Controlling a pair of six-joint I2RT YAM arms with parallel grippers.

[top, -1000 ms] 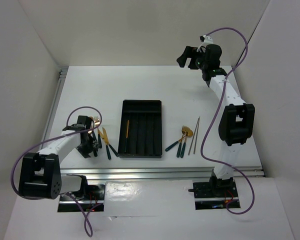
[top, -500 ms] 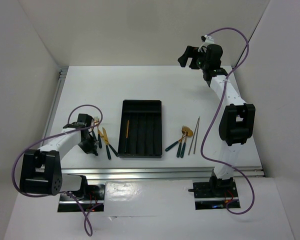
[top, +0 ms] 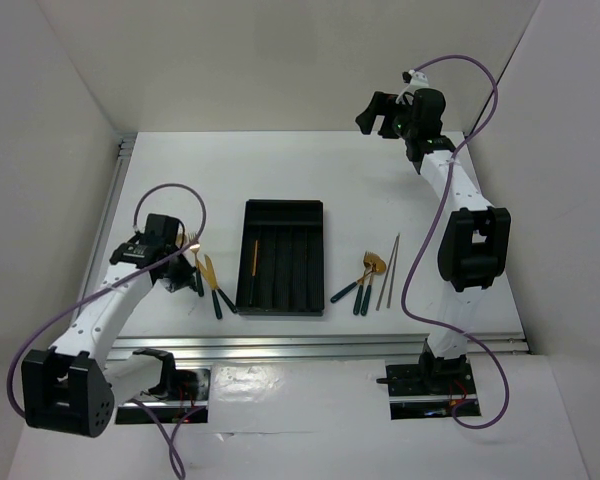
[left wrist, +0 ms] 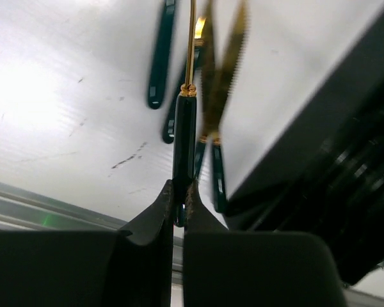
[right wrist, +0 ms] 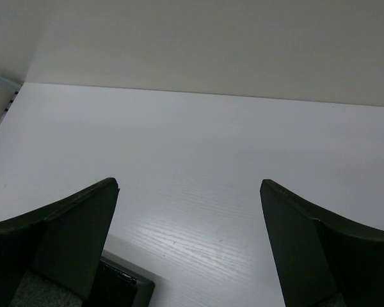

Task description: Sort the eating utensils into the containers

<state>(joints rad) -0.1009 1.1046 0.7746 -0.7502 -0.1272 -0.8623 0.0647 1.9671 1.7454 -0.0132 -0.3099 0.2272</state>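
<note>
My left gripper (top: 179, 282) (left wrist: 181, 197) is shut on the dark teal handle of a gold-headed utensil (top: 191, 243) (left wrist: 183, 137). Its thin gold shaft runs up out of the left wrist view. Beside it on the table lie other teal-handled utensils (top: 212, 284), among them a gold knife (left wrist: 226, 73) and one whose handle (left wrist: 161, 59) runs out of the view's top. The black tray (top: 281, 206) (left wrist: 345, 147) is just right of them, with one thin gold stick (top: 255, 257) in its leftmost compartment. Right of the tray lie more utensils (top: 363, 279) and two chopsticks (top: 389, 268). My right gripper (top: 376, 112) (right wrist: 189, 184) hangs open and empty, high at the far back.
Aluminium rails (top: 320, 345) run along the table's near edge, and another rail (top: 108, 215) runs along its left side. White walls enclose the table on three sides. The left arm's purple cable (top: 170, 195) loops above its wrist.
The left gripper has shut on the utensil's handle. The left arm has since risen and swung a little, with the utensil in its grip. The right arm has not moved.
</note>
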